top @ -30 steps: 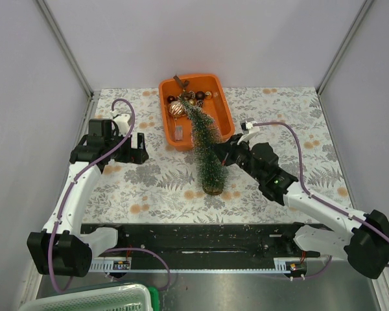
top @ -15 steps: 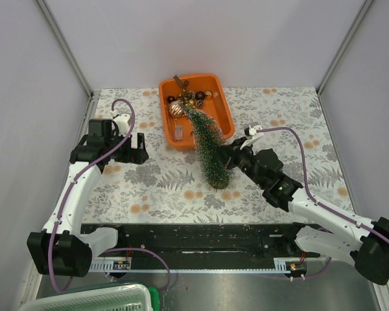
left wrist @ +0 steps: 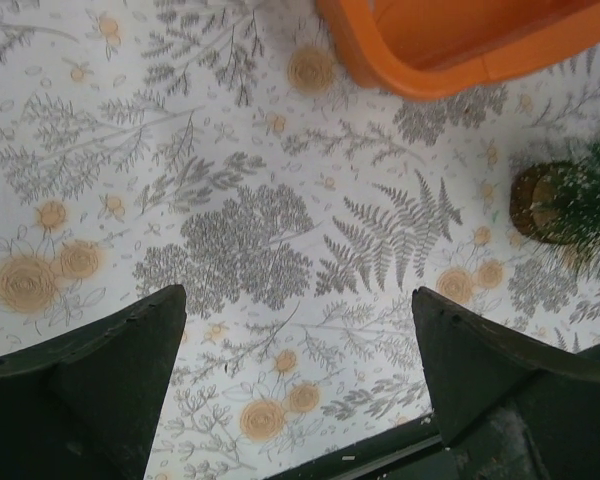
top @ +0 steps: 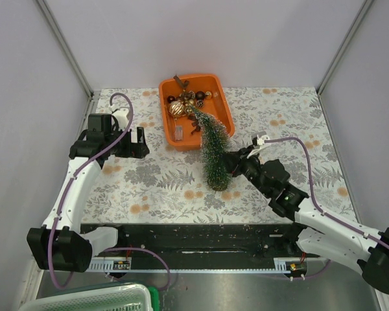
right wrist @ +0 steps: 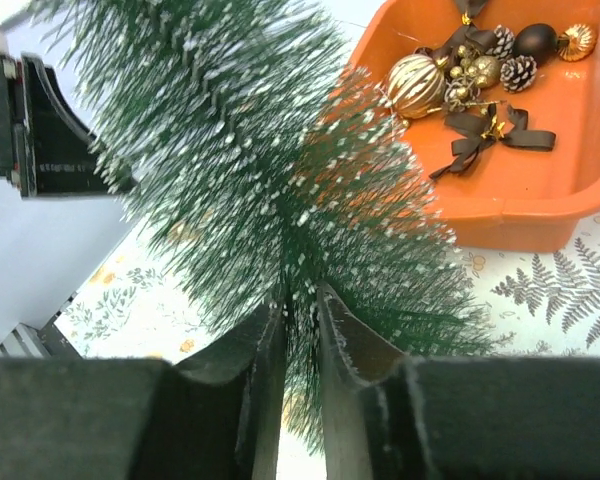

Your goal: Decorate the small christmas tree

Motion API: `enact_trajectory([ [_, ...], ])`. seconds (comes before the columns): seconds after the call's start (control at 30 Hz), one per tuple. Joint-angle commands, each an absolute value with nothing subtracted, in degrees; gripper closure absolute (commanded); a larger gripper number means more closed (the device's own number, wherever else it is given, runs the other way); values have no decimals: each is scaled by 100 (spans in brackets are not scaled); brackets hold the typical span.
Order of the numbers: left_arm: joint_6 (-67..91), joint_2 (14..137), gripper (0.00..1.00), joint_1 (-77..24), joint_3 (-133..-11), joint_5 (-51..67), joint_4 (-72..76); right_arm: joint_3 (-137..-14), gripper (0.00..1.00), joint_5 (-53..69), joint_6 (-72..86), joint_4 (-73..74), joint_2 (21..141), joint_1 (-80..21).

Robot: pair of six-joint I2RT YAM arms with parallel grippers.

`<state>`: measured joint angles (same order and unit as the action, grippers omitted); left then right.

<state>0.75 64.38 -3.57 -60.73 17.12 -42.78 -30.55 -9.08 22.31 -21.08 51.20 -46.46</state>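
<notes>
Just in front of the orange tray (top: pixel 163 110), the small christmas tree (top: pixel 214 155) leans its tip towards the tray. It is a dark green cone with frosted bristles and a round wooden base. The right gripper (right wrist: pixel 302 295) straddles its trunk with fingers narrowly apart; whether they are gripping is unclear. The left gripper (left wrist: pixel 295 300) hangs wide open over the tablecloth (left wrist: pixel 250 240).

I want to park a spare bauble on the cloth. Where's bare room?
Bare cloth lies between the left hand and the tree, and at the far right, beside the tray. Crowded: around the tree, where the right hand straddles its trunk, and the tray's far end, full of ornaments.
</notes>
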Motion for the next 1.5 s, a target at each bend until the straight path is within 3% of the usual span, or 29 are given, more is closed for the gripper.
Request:
enact_trajectory([
  [0.0,465,6828,1,-500,-6863,1670,-3867,-2962,69,-1099,2329,-2040,4808,-4711],
  [0.07,641,7074,1,-650,-7109,1416,-3762,-3006,63,-1099,2303,-1899,4711,-4711],
  [0.23,1115,7777,1,-1080,-7838,494,-3516,-3348,39,-1011,2092,-1451,4527,-4711],
  [0.47,1722,9059,1,-1678,-9200,-535,-3428,-3796,24,-1528,2065,-572,4105,-4711],
  [0.9,1942,11222,2,-2048,-11091,-1493,-4078,-4448,23,-2303,1748,308,4394,-4387],
  [1.2,1688,11751,20,-2347,-11013,-2566,-3736,-3885,27,-1538,2206,-130,4412,-3542],
  [1.47,1582,12058,50,-2364,-11223,-2786,-3551,-3498,30,-1468,2338,-422,4465,-3384],
])
